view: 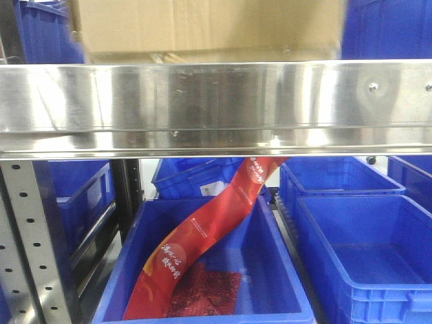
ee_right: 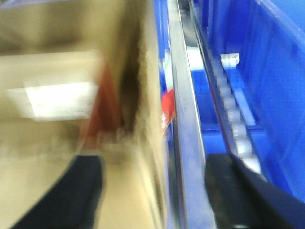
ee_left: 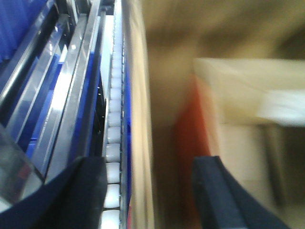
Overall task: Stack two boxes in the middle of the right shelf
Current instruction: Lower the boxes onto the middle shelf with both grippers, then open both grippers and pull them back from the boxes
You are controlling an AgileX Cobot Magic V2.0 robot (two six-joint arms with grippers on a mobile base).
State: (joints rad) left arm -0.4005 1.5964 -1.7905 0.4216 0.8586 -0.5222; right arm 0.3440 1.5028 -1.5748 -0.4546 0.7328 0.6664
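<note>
Cardboard box point(view: 209, 27) sits on shelf lip point(view: 216, 101) at 12 o'clock, wall edges between the spread-open fingers of left tool point(ee_left: 150, 191) and right tool point(ee_right: 152, 191), neither clamped.

Front view: the cardboard box point(view: 209, 27) is cut off by the top edge, and the shelf point(view: 216, 101) lip hides its base, so I cannot tell one box from two. Both my wrist views are motion-blurred. My left gripper point(ee_left: 150, 191) and right gripper point(ee_right: 152, 191) show fingers only, cropped at the bottom edge. Contact with cardboard: cannot tell. The pale label point(ee_right: 57, 100) is unreadable.
</note>
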